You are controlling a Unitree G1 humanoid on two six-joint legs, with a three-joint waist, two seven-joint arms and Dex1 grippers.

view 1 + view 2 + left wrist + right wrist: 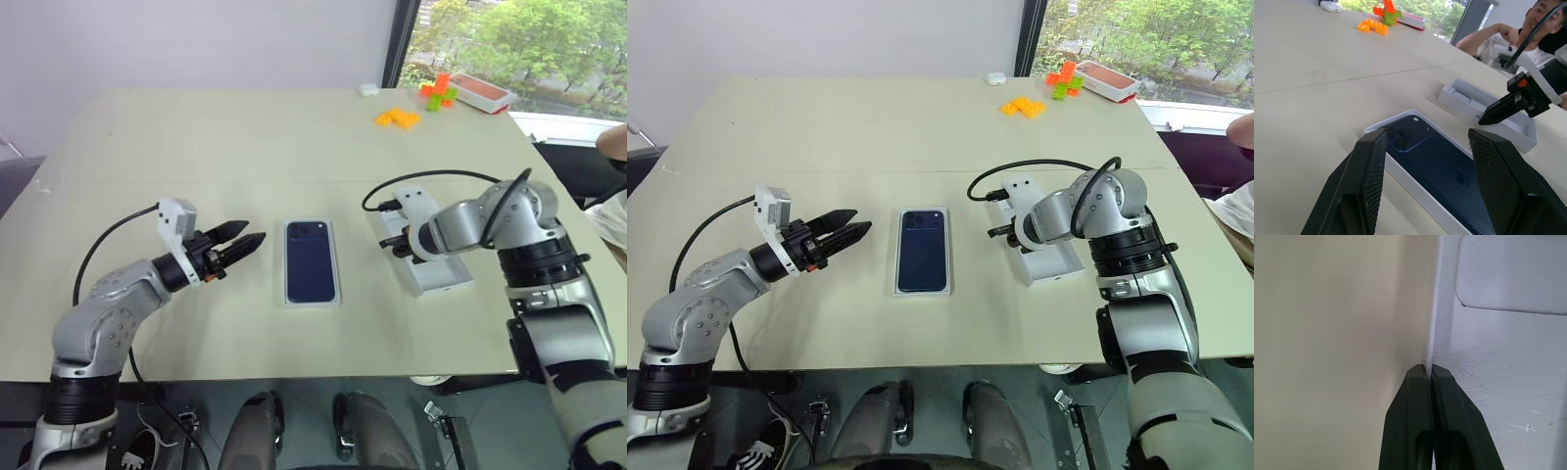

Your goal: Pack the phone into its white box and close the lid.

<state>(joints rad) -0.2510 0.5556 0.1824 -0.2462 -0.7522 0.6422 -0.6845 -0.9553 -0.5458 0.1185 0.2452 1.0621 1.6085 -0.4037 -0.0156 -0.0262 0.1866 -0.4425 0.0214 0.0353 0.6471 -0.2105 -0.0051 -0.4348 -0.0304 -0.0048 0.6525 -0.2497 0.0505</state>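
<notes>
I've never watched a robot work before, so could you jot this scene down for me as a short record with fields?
table: pale, flat
centre: dark blue phone in a white rim, lying flat; real or printed, cannot tell
white box: open, to the right of the phone
left gripper: open, aimed at the phone
right gripper: shut on the white box's wall
far corner: orange and green blocks

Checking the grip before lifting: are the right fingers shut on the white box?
Shut: fingers of the right gripper pinch the white box by its thin wall.
</notes>
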